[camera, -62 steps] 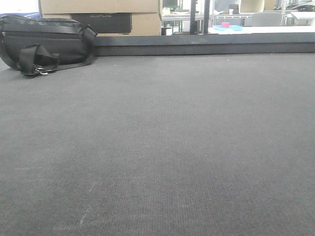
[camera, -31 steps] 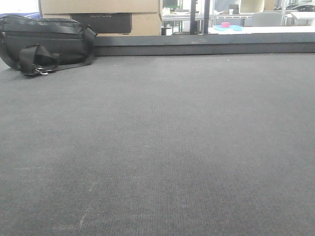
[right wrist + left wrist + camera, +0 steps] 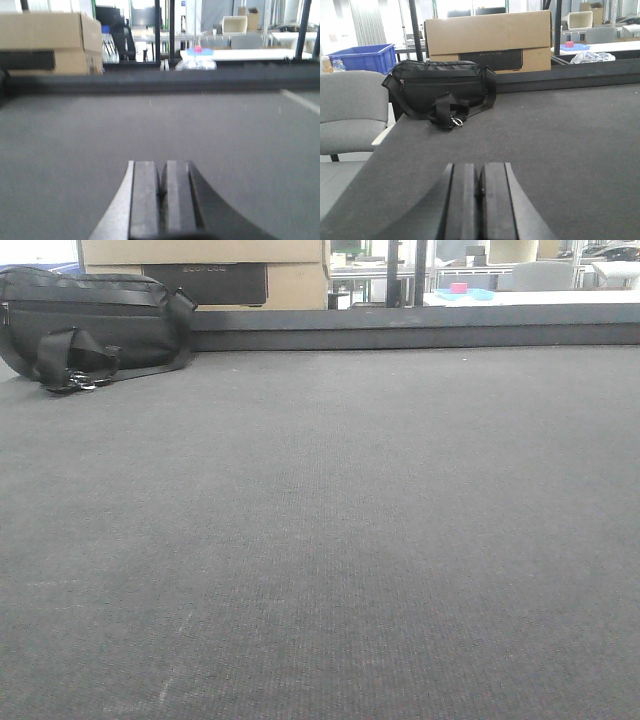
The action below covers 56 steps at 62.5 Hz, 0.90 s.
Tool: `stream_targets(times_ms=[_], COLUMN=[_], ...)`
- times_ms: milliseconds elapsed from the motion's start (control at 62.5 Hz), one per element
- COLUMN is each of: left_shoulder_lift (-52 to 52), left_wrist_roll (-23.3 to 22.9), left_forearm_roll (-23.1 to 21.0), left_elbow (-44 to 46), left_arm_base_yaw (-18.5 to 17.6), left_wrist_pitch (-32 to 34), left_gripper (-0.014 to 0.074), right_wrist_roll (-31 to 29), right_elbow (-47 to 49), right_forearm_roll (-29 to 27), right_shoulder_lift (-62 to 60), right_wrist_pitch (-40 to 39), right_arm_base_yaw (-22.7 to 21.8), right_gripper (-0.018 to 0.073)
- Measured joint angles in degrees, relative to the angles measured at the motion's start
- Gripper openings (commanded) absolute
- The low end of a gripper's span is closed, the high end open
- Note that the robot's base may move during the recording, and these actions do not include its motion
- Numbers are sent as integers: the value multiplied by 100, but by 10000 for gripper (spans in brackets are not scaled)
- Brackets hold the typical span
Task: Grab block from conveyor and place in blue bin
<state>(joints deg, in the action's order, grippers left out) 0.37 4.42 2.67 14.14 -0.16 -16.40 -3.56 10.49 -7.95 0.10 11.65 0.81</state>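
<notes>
The conveyor (image 3: 320, 540) is a wide dark grey woven belt that fills the front view, with a low dark rail (image 3: 420, 335) along its far edge. No block shows on the belt in any view. A blue bin (image 3: 365, 56) stands far off at the back left in the left wrist view. My left gripper (image 3: 479, 167) is shut and empty, low over the belt (image 3: 560, 140). My right gripper (image 3: 163, 165) is shut and empty, low over the belt (image 3: 75, 140).
A black bag (image 3: 95, 325) lies on the belt's far left corner and also shows in the left wrist view (image 3: 440, 87). A cardboard box (image 3: 490, 35) stands behind it. A grey chair (image 3: 350, 110) is off the left edge. A small pink object (image 3: 458, 288) sits on a distant table.
The front view has shifted slightly, so the bag and the rail sit a few pixels higher. Nothing on the belt has changed.
</notes>
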Motion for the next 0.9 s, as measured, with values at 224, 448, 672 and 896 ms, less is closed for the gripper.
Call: stream_targets(times_ms=[224,448,672,896], left_shoulder_lift=[1229,3486,5425,6550], left_wrist_roll=[0,0,0,0], left_forearm_roll=[27,-457,-740,-821], left_elbow=[1851,3395,4326,4524], left_arm_base_yaw=[0,0,0,0], left_wrist_pitch=[-1433,-2838,-3155,-3184], left_gripper=[-111,-111,-111,-111], right_wrist_roll=[0,0,0,0], right_elbow=[1895,3476,4459,4672], right_forearm_roll=[-46,-58,-58,-58], right_shoulder_lift=[1078,3437,5606,7084], right_wrist_pitch=[1817,3681,4757,4996], right_arm_base_yaw=[0,0,0,0], right_gripper=[-167,-167,-167,-167])
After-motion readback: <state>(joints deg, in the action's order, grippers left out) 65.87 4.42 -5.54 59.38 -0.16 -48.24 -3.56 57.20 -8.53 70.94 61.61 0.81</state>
